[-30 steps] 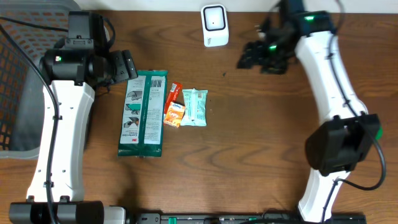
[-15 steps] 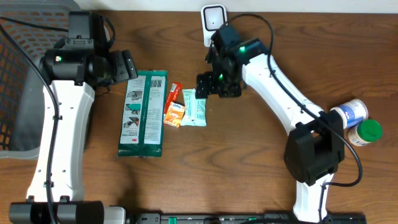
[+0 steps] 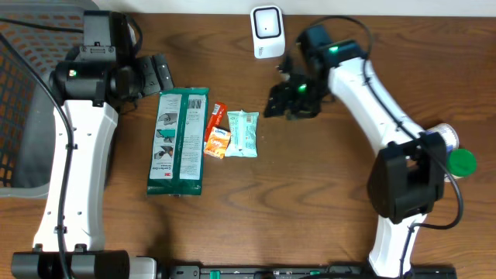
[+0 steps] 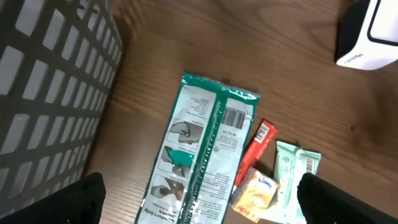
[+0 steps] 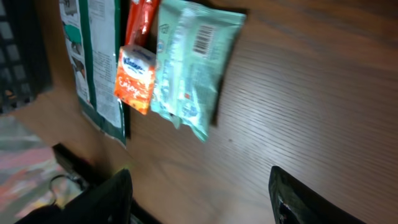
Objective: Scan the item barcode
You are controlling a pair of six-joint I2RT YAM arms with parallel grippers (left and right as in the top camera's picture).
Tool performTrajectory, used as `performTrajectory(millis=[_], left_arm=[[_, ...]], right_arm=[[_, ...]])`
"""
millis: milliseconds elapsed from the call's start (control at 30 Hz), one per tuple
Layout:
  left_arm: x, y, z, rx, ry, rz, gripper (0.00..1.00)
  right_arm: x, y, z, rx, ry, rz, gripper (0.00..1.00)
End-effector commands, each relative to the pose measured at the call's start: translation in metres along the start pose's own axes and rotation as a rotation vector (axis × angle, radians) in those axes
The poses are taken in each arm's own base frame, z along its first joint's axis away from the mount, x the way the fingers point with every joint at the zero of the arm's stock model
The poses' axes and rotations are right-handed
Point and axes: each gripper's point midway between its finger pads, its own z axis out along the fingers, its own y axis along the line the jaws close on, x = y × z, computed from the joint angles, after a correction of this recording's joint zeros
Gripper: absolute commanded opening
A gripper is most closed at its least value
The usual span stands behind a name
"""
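Several packets lie together on the wooden table: a long green packet (image 3: 179, 142) with its barcode facing up, a red stick (image 3: 215, 122), an orange tissue pack (image 3: 218, 143) and a mint wipes pack (image 3: 242, 133). The white scanner (image 3: 267, 31) stands at the back edge. My left gripper (image 3: 159, 74) hovers open just behind the green packet (image 4: 199, 155), holding nothing. To the right of the wipes pack hangs my right gripper (image 3: 283, 105), open and empty. The right wrist view shows the wipes pack (image 5: 193, 68) ahead of those open jaws, barcode up.
A dark mesh basket (image 3: 31, 93) fills the left edge of the table. A white bottle (image 3: 446, 136) and a green-lidded jar (image 3: 462, 161) stand at the right, beside the right arm's elbow.
The right arm swung in from the far right to the packets, then drew back a little to their right, its jaws narrower. The left gripper opened wider and turned slightly.
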Motion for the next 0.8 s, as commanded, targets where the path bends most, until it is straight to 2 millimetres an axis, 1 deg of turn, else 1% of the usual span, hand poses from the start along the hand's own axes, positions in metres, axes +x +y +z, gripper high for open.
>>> performTrajectory(millis=[0, 33, 100, 133, 167, 200, 233, 267, 300, 333, 400, 467, 600, 667, 767], left_arm=[[0.018, -0.012, 0.002, 0.081, 0.089, -0.009, 0.98], [0.025, -0.016, 0.001, 0.108, 0.121, -0.012, 0.98], [0.039, -0.023, 0.0, 0.146, 0.181, -0.013, 0.43], [0.046, -0.028, 0.0, 0.175, 0.209, 0.012, 0.22], [0.051, -0.033, 0.001, 0.197, 0.224, 0.034, 0.09], [0.056, -0.038, 0.002, 0.22, 0.237, 0.065, 0.07], [0.061, -0.043, 0.004, 0.235, 0.248, 0.097, 0.07], [0.065, -0.047, 0.007, 0.24, 0.254, 0.121, 0.07], [0.07, -0.051, 0.01, 0.246, 0.262, 0.145, 0.07], [0.074, -0.054, 0.014, 0.251, 0.268, 0.159, 0.07], [0.085, -0.064, 0.022, 0.264, 0.28, 0.201, 0.07], [0.095, -0.073, 0.032, 0.276, 0.293, 0.233, 0.07], [0.118, -0.091, 0.056, 0.294, 0.329, 0.29, 0.08], [0.124, -0.101, 0.069, 0.305, 0.338, 0.323, 0.07], [0.124, -0.116, 0.095, 0.309, 0.318, 0.366, 0.07]], right_arm=[[0.001, -0.004, -0.012, -0.09, 0.009, -0.058, 0.65], [0.001, -0.007, -0.014, -0.089, 0.01, -0.058, 0.65], [0.001, -0.011, -0.016, -0.085, 0.009, -0.05, 0.61], [0.001, -0.012, -0.016, -0.081, 0.007, -0.05, 0.59], [0.0, -0.013, -0.015, -0.077, 0.006, -0.052, 0.55], [-0.001, -0.014, -0.015, -0.069, 0.002, -0.054, 0.46], [-0.001, -0.017, -0.014, -0.055, -0.002, -0.048, 0.28], [-0.002, -0.019, -0.013, -0.043, -0.004, -0.033, 0.15], [-0.002, -0.021, -0.012, -0.036, -0.005, -0.015, 0.08], [-0.002, -0.022, -0.01, -0.037, -0.006, -0.003, 0.06], [-0.002, -0.025, -0.006, -0.038, -0.003, 0.035, 0.07], [0.0, -0.029, -0.002, -0.038, 0.002, 0.058, 0.11], [0.007, -0.04, 0.006, -0.038, 0.023, 0.088, 0.29], [0.012, -0.046, 0.01, -0.035, 0.037, 0.104, 0.31], [0.018, -0.052, 0.017, -0.032, 0.053, 0.111, 0.32]])
